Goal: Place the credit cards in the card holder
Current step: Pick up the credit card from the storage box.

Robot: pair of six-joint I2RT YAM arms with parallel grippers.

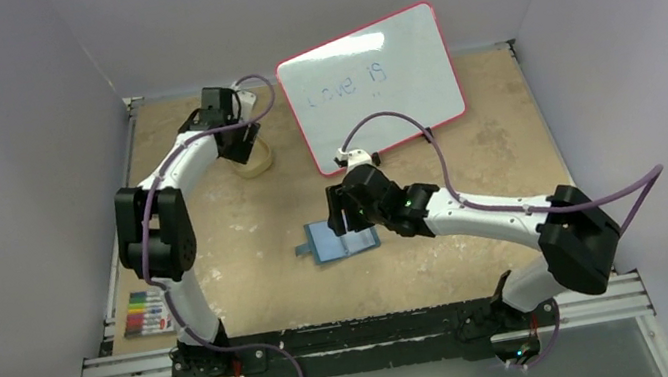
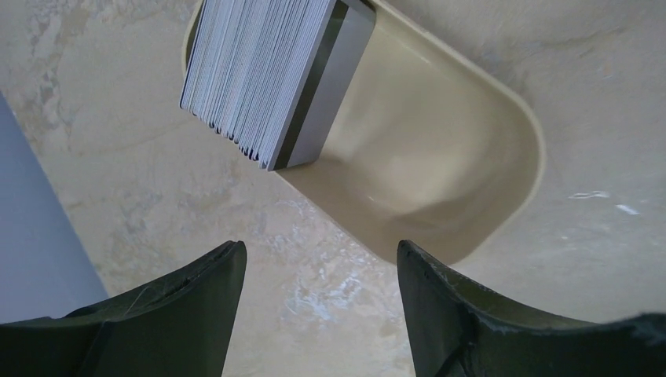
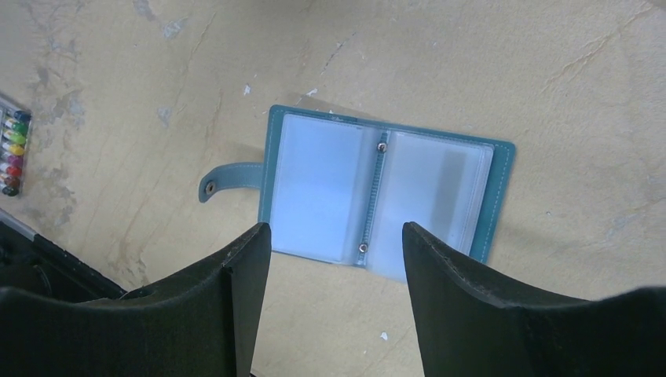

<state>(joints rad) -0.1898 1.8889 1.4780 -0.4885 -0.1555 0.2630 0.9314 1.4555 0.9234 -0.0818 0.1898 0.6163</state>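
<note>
In the lower left of the top view, a marker pack (image 1: 146,312) is seen at the table (image 1: 255,292) edge. Nr centre, the card holder (image 3: 385,188) is laid open and flat, pale clear sleeves up, snap tab out to frame-left in the rt wrist view. The right gripper (image 3: 338,236) is held above it, jaws spread wide, nothing gripped. Further back, upper left, the credit cards (image 2: 259,71) are stacked on edge at one end of a tan tray (image 2: 440,157), w/ a dark stripe on the outermost card. The left gripper (image 2: 320,255) is hung over the tray, jaws wide apart, empty, clear of the cards. Farthest back, a pink-rimmed whiteboard (image 1: 370,87) is seen.
</note>
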